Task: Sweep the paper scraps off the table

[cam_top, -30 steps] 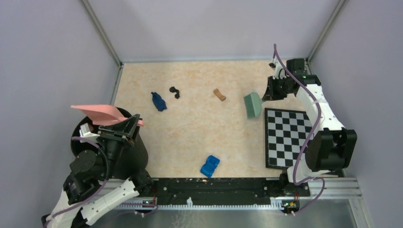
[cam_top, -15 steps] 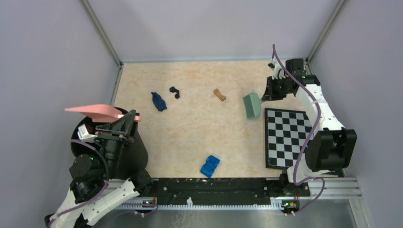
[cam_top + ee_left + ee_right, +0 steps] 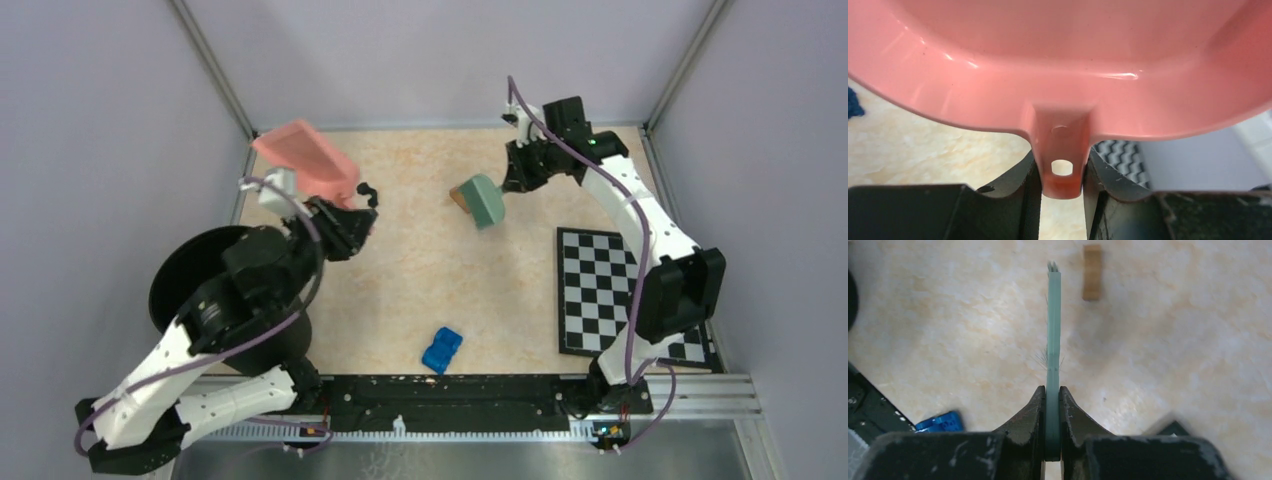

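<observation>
The pink dustpan (image 3: 305, 160) is gripped by its short handle (image 3: 1063, 155), which has a hanging hole, between the left jaws, and is held tilted over the far-left part of the tabletop (image 3: 420, 270). A thin green brush (image 3: 1052, 330) is clamped edge-on between the right jaws, which are closed tight on it, and is held over the far middle of the tabletop. The paper scraps lie on the far half of the tabletop: a brown scrap (image 3: 1092, 272) is seen just beside the bristle end of the brush, a black scrap (image 3: 368, 192) lies just beside the dustpan's near corner, and a dark blue scrap (image 3: 852, 102) shows at the edge of the left wrist view, below the dustpan. A blue toy (image 3: 441, 349) lies near the front edge, a chequered board (image 3: 600, 290) on the right, and a black bin (image 3: 185, 280) stands at the left.
</observation>
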`<state>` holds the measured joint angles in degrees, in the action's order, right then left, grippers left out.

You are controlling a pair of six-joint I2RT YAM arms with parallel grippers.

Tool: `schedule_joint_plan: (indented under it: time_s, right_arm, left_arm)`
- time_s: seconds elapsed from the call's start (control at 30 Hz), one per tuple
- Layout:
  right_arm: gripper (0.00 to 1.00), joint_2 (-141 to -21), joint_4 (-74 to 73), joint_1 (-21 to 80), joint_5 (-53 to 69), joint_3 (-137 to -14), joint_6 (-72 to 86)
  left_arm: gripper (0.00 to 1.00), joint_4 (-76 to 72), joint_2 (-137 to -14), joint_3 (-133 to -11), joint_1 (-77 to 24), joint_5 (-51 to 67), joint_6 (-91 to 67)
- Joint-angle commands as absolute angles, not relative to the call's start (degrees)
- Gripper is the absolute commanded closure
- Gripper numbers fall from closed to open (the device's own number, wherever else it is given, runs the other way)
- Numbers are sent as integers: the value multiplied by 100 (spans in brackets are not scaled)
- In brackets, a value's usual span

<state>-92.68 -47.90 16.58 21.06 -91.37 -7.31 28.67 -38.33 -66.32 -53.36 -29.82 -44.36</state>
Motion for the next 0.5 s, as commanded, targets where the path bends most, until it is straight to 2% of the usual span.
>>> schedule_joint_plan:
  time_s: [0.0,0.17,0.47]
  right_arm:
    - [100,-9989,-4534,2298,2754,-10138,-604]
    - [100,-10954,-3498,2780,3816,-10668,530]
    - [100,-13023,-449,3603,5448,-11907,3858]
  left_arm:
    - [100,4114,-5044,-7583,-5361,-2068,-3321]
    - [100,4901,-5942,-8258,-5361,-2249,-3000]
    - [100,3898,-5440,-7708,-5361,-3215,-2721]
